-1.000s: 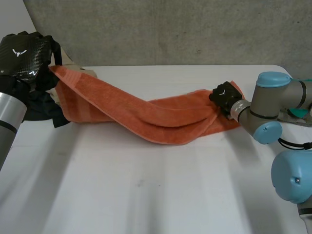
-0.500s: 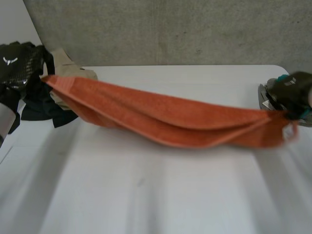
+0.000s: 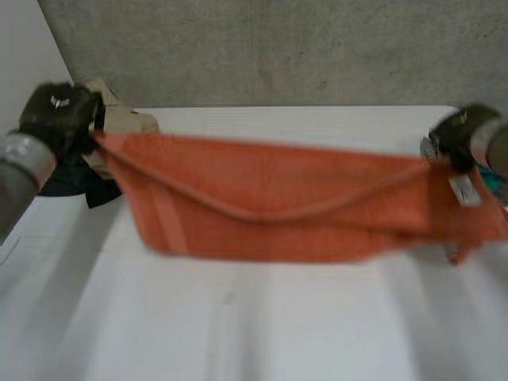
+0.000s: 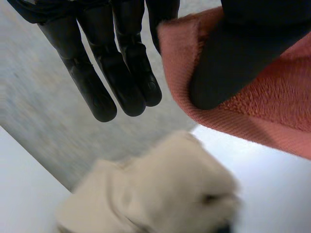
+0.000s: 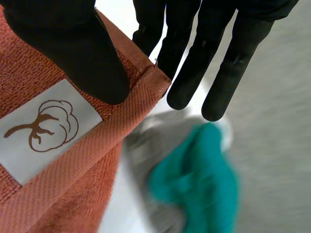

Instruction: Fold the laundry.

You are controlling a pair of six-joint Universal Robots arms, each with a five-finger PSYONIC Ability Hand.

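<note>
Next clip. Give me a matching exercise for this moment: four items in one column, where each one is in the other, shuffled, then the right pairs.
Things:
1. orange towel
2. beige cloth
3. teal cloth
4. white label

Places:
A. on the towel, beside the thumb of the right robot hand
B. held stretched between the left robot hand and the right robot hand
C. beyond the left robot hand's fingertips
D. beyond the right robot hand's fingertips

Pairs: 1-B, 2-C, 3-D, 4-A

grey wall (image 3: 278, 48) (concrete), white table (image 3: 238, 333)
</note>
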